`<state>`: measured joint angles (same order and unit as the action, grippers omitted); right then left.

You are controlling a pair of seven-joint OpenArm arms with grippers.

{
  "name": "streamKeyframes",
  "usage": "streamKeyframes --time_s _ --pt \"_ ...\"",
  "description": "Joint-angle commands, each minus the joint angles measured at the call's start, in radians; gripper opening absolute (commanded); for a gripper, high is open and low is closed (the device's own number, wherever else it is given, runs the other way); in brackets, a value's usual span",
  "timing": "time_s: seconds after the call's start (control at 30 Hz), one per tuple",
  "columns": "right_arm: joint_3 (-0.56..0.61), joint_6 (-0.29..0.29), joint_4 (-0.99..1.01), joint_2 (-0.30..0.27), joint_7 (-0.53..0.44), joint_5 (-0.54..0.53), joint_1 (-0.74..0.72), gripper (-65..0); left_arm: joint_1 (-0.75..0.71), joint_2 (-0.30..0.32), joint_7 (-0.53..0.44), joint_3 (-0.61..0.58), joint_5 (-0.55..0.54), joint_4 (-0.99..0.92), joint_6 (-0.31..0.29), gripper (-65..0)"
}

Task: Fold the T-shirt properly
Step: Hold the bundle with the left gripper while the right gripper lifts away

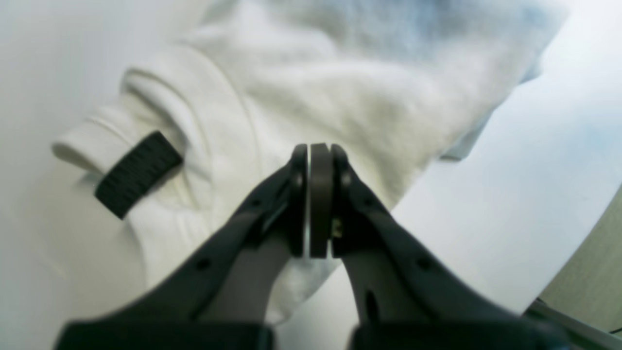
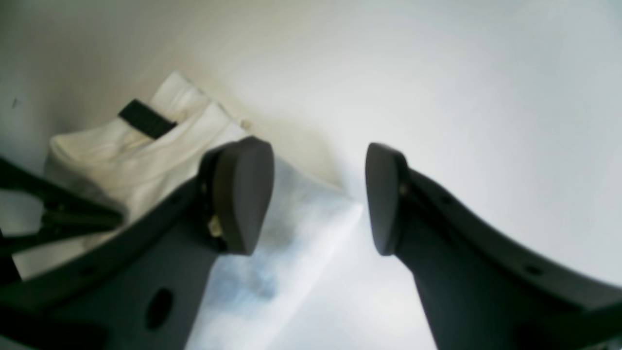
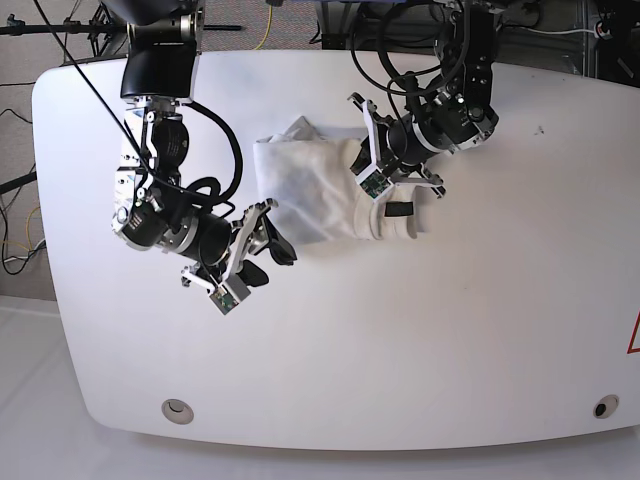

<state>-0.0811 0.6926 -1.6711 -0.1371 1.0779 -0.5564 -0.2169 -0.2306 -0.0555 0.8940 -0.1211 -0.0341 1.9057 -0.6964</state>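
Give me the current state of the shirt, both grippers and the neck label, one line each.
T-shirt: bunched into a rough folded bundle on the table, plain white side out.
Neck label: exposed, black, at the collar end.
Left gripper: fingers shut, over the shirt; whether cloth is pinched cannot be told.
Right gripper: fingers open, holding nothing, beside the shirt's edge.

Both wrist views are soft and out of focus. In the left wrist view the T-shirt (image 1: pixel 311 92) runs off the top edge, and a faint blue tint at its upper right is too blurred to read as print. The left gripper (image 1: pixel 319 160) covers the cloth beneath it (its base is cut by the bottom edge). In the base view that gripper hides part of the shirt's middle. The right gripper (image 2: pixel 318 199) blocks the shirt's near corner in its own view.
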Motion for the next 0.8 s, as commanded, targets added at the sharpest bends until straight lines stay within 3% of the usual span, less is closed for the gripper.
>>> streamKeyframes --time_s 0.0,0.27,0.57,0.77 --pt "0.001 0.006 0.024 -0.002 -0.021 0.005 -0.042 -33.0 0.004 -0.007 -0.017 -0.012 -0.016 0.022 -0.002 -65.0" --pt "0.002 0.006 0.127 0.041 -0.051 0.135 -0.088 -35.6 -0.045 -0.004 -0.017 -0.009 -0.016 0.022 -0.002 -65.0" --pt "0.004 0.006 0.239 0.080 -0.143 0.221 -0.123 -65.0 -0.092 0.019 -0.017 0.004 -0.014 0.019 -0.002 -65.0" --pt "0.005 0.006 0.320 0.080 -0.161 0.221 -0.148 -65.0 -0.086 0.021 -0.019 0.007 -0.011 0.016 -0.002 -65.0"
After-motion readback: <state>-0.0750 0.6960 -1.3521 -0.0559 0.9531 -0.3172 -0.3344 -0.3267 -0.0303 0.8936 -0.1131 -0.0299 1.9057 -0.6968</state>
